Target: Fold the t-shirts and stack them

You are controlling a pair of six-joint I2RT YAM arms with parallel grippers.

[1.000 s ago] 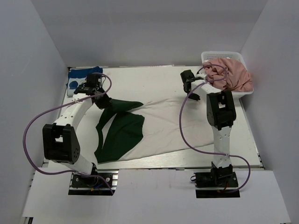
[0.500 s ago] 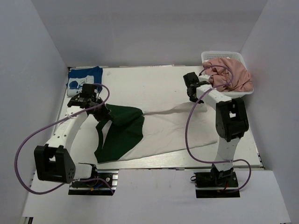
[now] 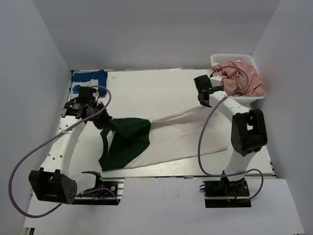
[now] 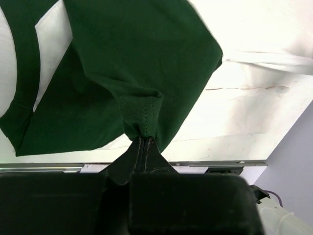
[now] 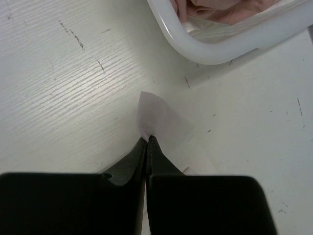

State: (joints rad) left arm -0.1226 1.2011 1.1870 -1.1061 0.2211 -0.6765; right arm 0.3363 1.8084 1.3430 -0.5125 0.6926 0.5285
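Three grey walls (image 3: pixel 156 34) enclose a scuffed table (image 3: pixel 156 93) bearing t-shirts (image 3: pixel 129 139).

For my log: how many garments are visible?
3: dark green and white t-shirt, held by both grippers; folded blue shirt, far left; pink cloth in white plastic basket, maybe hiding more.

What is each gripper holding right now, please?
Left gripper: closed on the green and white t-shirt.
Right gripper: closed on a corner of the same t-shirt.
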